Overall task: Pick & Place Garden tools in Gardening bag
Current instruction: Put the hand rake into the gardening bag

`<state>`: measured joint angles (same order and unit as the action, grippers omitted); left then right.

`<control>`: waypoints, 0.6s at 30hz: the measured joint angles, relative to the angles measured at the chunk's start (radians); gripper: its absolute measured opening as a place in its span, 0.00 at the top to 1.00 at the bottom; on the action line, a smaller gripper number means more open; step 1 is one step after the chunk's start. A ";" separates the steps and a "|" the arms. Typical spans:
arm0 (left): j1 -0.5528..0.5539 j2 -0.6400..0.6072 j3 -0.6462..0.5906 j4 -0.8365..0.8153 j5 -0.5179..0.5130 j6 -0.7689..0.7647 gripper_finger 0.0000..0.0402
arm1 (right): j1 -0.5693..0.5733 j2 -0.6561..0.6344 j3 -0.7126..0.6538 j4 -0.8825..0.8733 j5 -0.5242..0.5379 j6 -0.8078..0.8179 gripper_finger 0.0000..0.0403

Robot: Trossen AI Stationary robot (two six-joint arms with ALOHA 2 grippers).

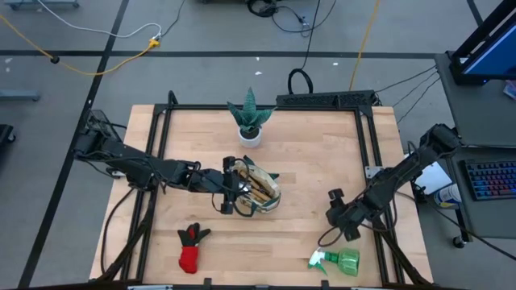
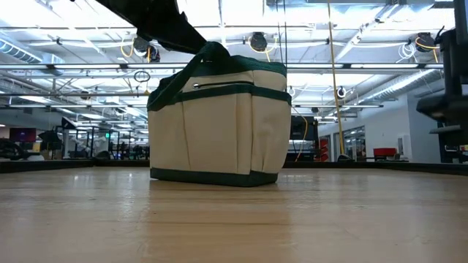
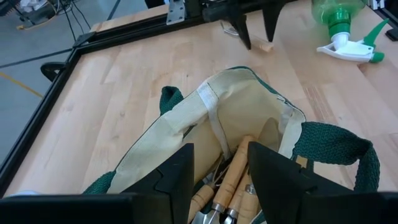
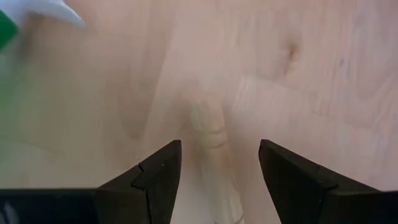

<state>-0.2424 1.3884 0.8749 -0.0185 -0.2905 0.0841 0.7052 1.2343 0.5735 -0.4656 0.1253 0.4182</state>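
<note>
The beige gardening bag with dark green trim [image 1: 260, 190] stands upright on its base at the table's middle; it also shows in the low view [image 2: 219, 124]. Several wooden-handled tools [image 3: 231, 177] stick up inside it. My left gripper [image 3: 219, 149] is open above the bag's mouth, at its left side [image 1: 231, 196]. My right gripper [image 1: 337, 211] is open and points down near the table, its fingers on either side of a wooden handle [image 4: 210, 140] lying on the table, without touching it. A red-black glove [image 1: 190, 246] and a green spray bottle [image 1: 339, 261] lie near the front edge.
A spiky green plant in a white pot [image 1: 250, 122] stands behind the bag toward the far edge. The bag's dark loop handle [image 3: 336, 146] hangs over its rim. A black frame [image 1: 161, 145] runs along the table's edges. Bare wood lies between the bag and my right gripper.
</note>
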 joint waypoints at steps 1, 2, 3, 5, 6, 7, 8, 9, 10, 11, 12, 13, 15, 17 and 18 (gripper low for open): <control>0.000 0.000 0.000 0.000 0.000 0.001 0.61 | 0.000 0.000 -0.014 0.015 0.000 0.005 0.48; 0.000 0.000 0.000 0.000 0.000 0.004 0.61 | 0.000 0.000 -0.028 0.034 0.000 0.006 0.48; 0.000 0.000 0.000 0.000 0.000 0.009 0.61 | 0.000 0.000 -0.041 0.052 0.000 0.006 0.48; 0.000 0.000 0.000 0.000 0.000 0.012 0.61 | 0.000 -0.001 -0.063 0.086 0.000 -0.013 0.48; 0.000 0.000 0.000 0.000 0.000 0.013 0.61 | 0.000 -0.002 -0.072 0.101 0.000 -0.027 0.49; 0.000 0.000 0.000 0.000 0.000 0.013 0.61 | 0.000 -0.003 -0.080 0.110 0.000 -0.040 0.50; 0.000 0.000 0.000 0.000 0.000 0.013 0.61 | 0.000 -0.003 -0.085 0.114 0.001 -0.053 0.51; 0.000 0.000 0.000 0.000 0.000 0.012 0.61 | 0.000 -0.003 -0.090 0.116 0.001 -0.061 0.53; 0.000 0.000 0.000 0.000 0.000 0.012 0.61 | 0.000 -0.003 -0.095 0.116 0.003 -0.064 0.54; 0.000 0.000 0.000 0.000 0.000 0.013 0.61 | 0.000 -0.003 -0.100 0.117 0.004 -0.065 0.57; 0.000 0.000 0.000 0.000 0.000 0.015 0.61 | 0.000 -0.003 -0.105 0.122 0.004 -0.066 0.59; 0.000 0.000 0.000 0.000 0.000 0.015 0.61 | 0.000 -0.003 -0.111 0.129 0.004 -0.067 0.61; 0.000 0.000 0.000 0.000 0.000 0.015 0.61 | 0.000 -0.004 -0.122 0.147 0.002 -0.065 0.66; 0.000 0.000 0.000 0.000 0.000 0.015 0.61 | 0.000 -0.003 -0.127 0.165 0.000 -0.065 0.71; 0.000 0.000 0.000 0.000 0.000 0.015 0.61 | 0.000 -0.003 -0.127 0.172 0.000 -0.065 0.74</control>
<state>-0.2424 1.3884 0.8749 -0.0181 -0.2901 0.0994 0.7053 1.2308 0.4465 -0.2936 0.1253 0.3531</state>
